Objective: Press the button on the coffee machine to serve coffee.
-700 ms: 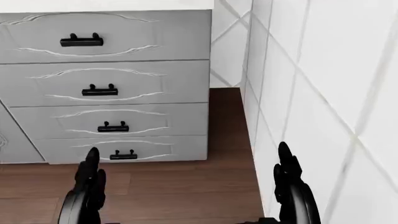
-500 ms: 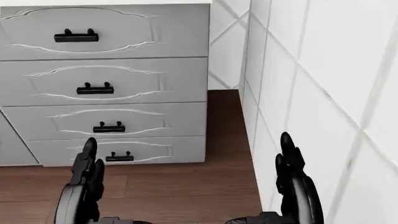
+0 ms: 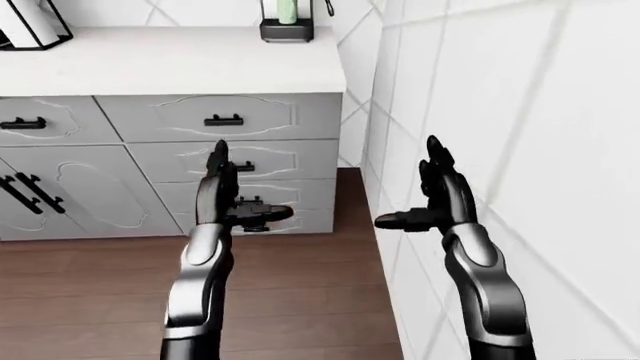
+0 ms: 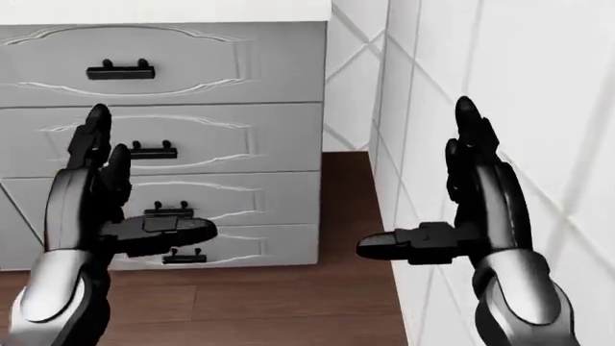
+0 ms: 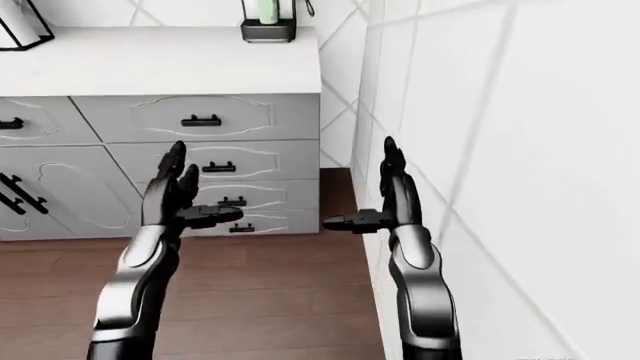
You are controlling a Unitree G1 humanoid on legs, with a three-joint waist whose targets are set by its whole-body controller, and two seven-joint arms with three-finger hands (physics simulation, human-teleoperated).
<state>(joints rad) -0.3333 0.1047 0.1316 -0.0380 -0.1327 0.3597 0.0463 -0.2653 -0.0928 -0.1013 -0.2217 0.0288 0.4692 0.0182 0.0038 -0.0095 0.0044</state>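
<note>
Only the lower part of the coffee machine shows, at the top edge of the eye views; no button shows in any view. Both my hands are raised in front of a grey drawer unit. My left hand [image 4: 144, 176] is open, fingers pointing up and thumb sticking out to the right, in front of the drawers. My right hand [image 4: 418, 180] is open too, fingers up and thumb out to the left, close beside the white tiled wall [image 4: 538, 108]. Neither hand holds anything.
A grey drawer stack [image 4: 231, 72] with black handles stands under a white countertop [image 3: 180, 64]. On the counter's top edge are the coffee machine's dark base with a green cup [image 3: 287, 21] and a black rack [image 3: 30, 26]. Brown wood floor [image 4: 240, 303] lies below.
Both hands have risen from the bottom edge of the head view to mid-picture, with thumbs now spread out. The drawers sit slightly lower in the picture, so the camera has moved a little.
</note>
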